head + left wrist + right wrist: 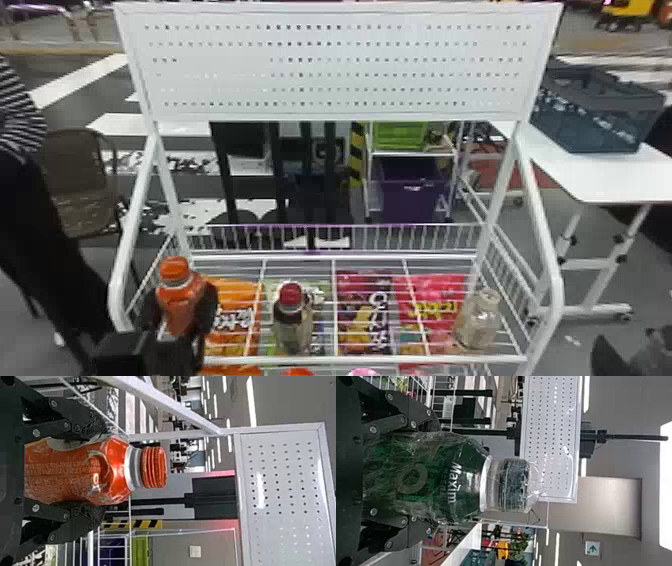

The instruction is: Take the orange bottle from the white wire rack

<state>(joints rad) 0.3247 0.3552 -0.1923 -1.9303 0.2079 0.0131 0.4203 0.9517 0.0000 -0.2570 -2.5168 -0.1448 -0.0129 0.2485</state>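
Note:
At the left end of the white wire rack [365, 358], my left gripper [181, 305] holds the orange bottle [181, 295] between its fingers in the head view. The left wrist view has the left gripper [97, 471] shut on the orange bottle [63, 471], both sides gripped, cap beyond the fingertips. Whether its base touches the rack is hidden. Low at the head view's right edge is my right gripper [631, 352]. In the right wrist view, the right gripper [429, 475] is shut on a green plastic-wrapped jar [462, 483] with a clear lid.
A red-capped bottle [294, 325] and a pale glass bottle [479, 320] stand on the rack, above colourful snack bags [365, 305]. White side rails and a perforated panel [340, 65] frame it. A table [595, 175] with a dark crate [595, 110] is at right.

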